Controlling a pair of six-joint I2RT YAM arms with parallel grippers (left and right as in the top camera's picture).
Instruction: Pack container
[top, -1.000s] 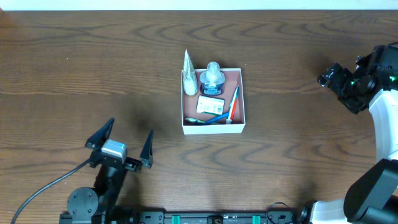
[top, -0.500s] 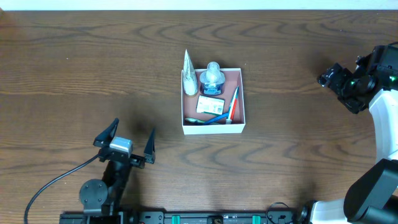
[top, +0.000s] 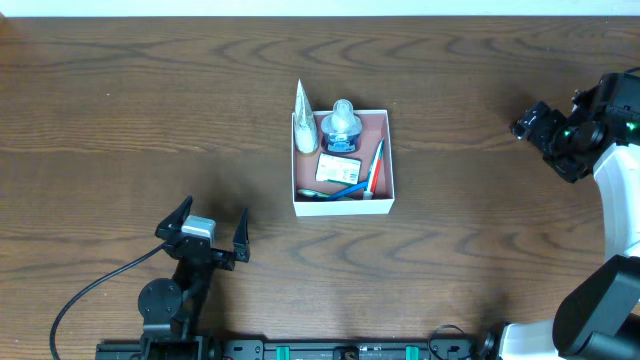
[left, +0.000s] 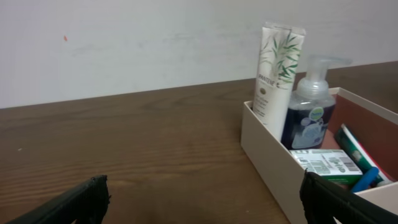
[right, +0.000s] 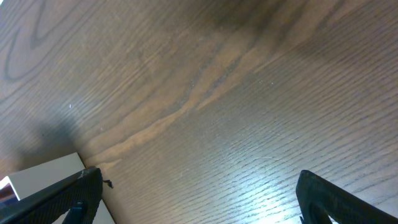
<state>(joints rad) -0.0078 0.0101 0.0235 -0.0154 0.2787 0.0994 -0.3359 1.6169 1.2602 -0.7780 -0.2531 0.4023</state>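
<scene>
1. One container (top: 343, 207) is seen at the middle of the table (top: 120, 120). In it stand one white tube (top: 302, 122), one pump bottle (top: 341, 124) and one small carton (top: 337, 169).
2. The container is square, so no long axis is shown; its open top is turned upward.
3. The left gripper (top: 215, 210) is held low near the front edge, aimed past the left side of the container, jaws spread wide and empty.
4. The right gripper (right: 200, 190) is angled down at the wood at far right, jaws wide and empty.
</scene>
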